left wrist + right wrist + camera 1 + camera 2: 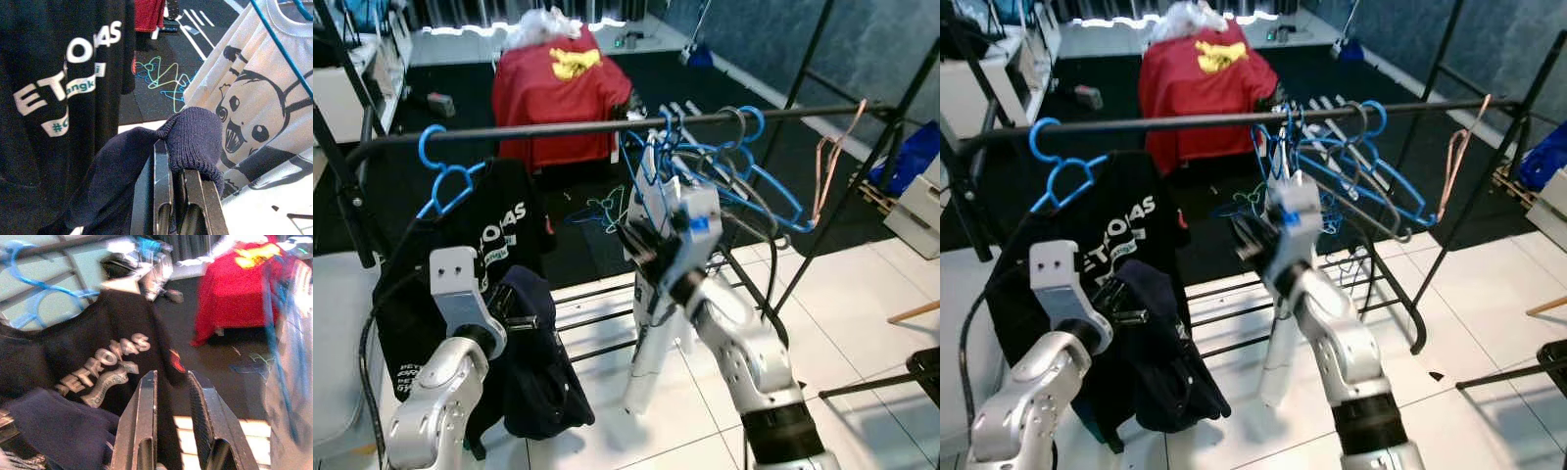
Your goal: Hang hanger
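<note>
- Left eye view: black rail runs across the frame on a black rack, over white tile floor.
- Blue hanger hooked on the rail's left part, carrying a black shirt with white lettering.
- Cluster of blue hangers hooked on the rail right of centre; a white shirt hangs down from this cluster, one blue hanger through its neck.
- Peach hanger on the rail near its right end.
- Right gripper raised just below the rail, beside the white shirt and the cluster. In the right wrist view its fingers stand a narrow gap apart with nothing between them; slightly open.
- Left gripper low at left, in front of the black shirt. Left wrist view: fingers pressed together on a navy knit garment; its ribbed cuff folds over the fingertips, the rest drapes below.
- Left wrist view also shows the white shirt's cartoon print close beside the navy garment.
- Behind the rack: dark mat, red cloth draped over a piece of furniture, loose hangers lying on the mat.
</note>
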{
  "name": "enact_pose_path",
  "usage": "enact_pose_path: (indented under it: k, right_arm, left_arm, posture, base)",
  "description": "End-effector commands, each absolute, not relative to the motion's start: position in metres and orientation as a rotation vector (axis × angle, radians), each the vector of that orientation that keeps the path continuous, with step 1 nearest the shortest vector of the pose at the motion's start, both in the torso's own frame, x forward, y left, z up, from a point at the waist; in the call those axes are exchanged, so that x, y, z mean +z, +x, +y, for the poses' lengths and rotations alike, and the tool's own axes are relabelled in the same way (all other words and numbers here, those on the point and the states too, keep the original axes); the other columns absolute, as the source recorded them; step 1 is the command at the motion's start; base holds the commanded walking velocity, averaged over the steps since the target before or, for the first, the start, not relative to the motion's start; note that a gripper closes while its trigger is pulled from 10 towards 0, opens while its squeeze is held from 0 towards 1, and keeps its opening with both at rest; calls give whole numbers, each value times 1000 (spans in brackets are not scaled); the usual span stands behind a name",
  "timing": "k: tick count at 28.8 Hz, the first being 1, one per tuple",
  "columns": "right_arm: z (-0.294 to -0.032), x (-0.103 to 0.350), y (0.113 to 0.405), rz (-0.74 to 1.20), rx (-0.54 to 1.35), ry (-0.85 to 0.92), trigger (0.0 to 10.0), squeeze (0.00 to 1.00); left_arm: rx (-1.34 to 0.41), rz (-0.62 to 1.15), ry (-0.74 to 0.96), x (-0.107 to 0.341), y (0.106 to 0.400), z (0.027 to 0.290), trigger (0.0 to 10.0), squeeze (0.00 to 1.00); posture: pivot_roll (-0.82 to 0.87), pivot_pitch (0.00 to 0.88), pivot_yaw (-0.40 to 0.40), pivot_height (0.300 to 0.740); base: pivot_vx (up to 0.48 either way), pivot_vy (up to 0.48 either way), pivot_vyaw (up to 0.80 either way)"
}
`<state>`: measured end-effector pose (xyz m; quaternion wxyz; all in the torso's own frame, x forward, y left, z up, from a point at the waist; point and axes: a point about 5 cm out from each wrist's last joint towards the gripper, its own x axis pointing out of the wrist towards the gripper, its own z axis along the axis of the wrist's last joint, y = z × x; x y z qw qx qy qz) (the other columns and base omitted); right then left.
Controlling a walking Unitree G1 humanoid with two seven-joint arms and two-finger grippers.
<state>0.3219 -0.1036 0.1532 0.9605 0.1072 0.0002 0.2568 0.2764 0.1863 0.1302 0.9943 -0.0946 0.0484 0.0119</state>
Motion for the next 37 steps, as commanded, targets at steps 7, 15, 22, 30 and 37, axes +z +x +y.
enact_pose_path:
  k: [7, 15, 22, 30, 37]
  right_arm:
    - [-125, 105, 319, 157, 420, 200, 10000, 0]
    - [-118, 86, 308, 226, 436, 215, 10000, 0]
    - [-123, 70, 311, 252, 413, 212, 10000, 0]
    - [-124, 61, 311, 294, 426, 199, 10000, 0]
    - [-136, 27, 302, 444, 382, 142, 10000, 0]
  left_arm:
    - [44, 80, -138, 120, 284, 178, 10000, 0]
    - [12, 97, -120, 112, 284, 170, 10000, 0]
    - [-1, 105, -111, 100, 286, 169, 10000, 0]
    - [-15, 121, -79, 91, 285, 168, 10000, 0]
    - [-40, 246, -40, 53, 281, 168, 10000, 0]
  posture:
    - [0, 5, -43, 740]
    - [-2, 0, -36, 740]
    - [1, 0, -35, 740]
    - [7, 0, -42, 740]
    - [18, 0, -44, 740]
  base:
    - [0, 0, 0]
    - [0, 0, 0]
    - [0, 0, 0]
    - [0, 0, -669]
    - [0, 0, -800]
